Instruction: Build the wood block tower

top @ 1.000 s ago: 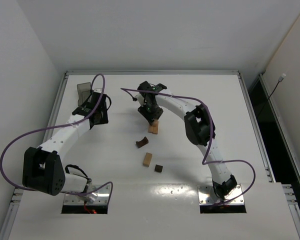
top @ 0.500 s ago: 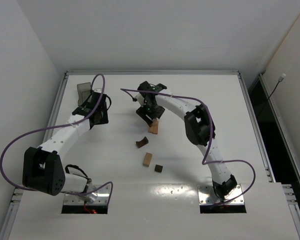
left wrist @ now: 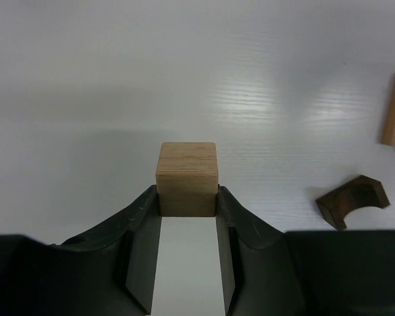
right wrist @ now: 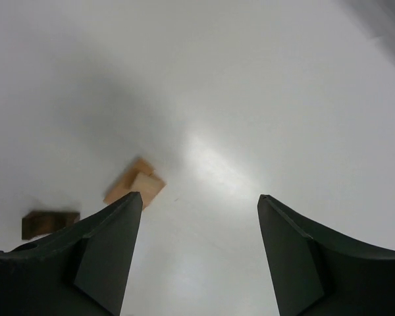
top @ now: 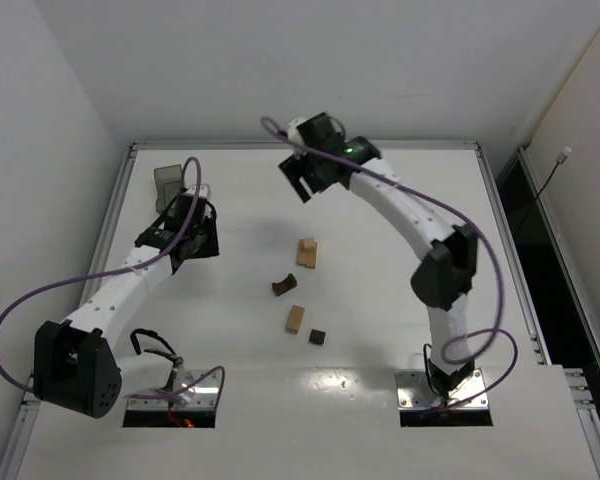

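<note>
Left gripper [left wrist: 187, 197] was clamped on a tan cube [left wrist: 187, 174], one finger pressed flat to each side and the cube poking out past the tips. It was held clear of the white table [left wrist: 184, 79]. Over on the other side, the right gripper [right wrist: 199, 197] hung high with its jaws spread wide and nothing between them (bare tabletop showed through the gap). Mid-table sat the little stack [top: 307, 252] of tan blocks, well apart from both arms. Nearer the bases lay the dark arch [top: 284, 286], then the tan bar [top: 296, 319] with the dark cube [top: 317, 337] just beside it, none touching. The grey bin [top: 167, 183] stood far left, near the left gripper.
</note>
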`<state>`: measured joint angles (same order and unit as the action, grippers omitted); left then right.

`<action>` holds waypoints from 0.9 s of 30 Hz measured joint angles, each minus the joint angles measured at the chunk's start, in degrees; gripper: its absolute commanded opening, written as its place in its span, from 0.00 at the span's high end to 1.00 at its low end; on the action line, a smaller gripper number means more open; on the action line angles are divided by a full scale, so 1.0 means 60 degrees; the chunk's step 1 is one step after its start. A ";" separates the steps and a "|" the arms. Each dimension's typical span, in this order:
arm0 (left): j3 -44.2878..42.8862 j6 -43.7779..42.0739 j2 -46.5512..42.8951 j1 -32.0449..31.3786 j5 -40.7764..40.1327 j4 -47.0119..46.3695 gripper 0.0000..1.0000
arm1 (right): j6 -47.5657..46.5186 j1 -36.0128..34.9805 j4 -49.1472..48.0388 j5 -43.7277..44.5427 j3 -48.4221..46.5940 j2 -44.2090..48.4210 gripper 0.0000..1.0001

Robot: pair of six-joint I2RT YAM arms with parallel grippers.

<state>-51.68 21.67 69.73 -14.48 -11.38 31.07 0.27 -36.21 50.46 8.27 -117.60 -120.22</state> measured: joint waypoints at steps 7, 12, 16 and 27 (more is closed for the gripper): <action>-0.0058 0.0295 0.0273 -0.0831 0.1537 0.0022 1.00 | 0.0310 0.1894 -0.1326 0.1424 0.1370 0.3501 0.31; -0.1228 0.0630 0.1694 -0.1909 0.2186 0.0550 1.00 | 0.0834 0.3796 -0.1158 0.1300 0.3803 0.3971 0.31; -0.2419 0.0867 0.2605 -0.2685 0.2583 0.0809 1.00 | 0.1060 0.4798 -0.0361 0.0674 0.5071 0.3668 0.31; -0.3381 0.1494 0.4317 -0.3690 0.3089 0.1086 1.00 | 0.1260 0.5643 -0.0120 -0.0463 0.5304 0.4142 0.31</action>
<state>-71.96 30.63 95.64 -36.62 7.16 37.58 7.84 -2.35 49.74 5.50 -85.78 -95.37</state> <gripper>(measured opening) 0.309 0.685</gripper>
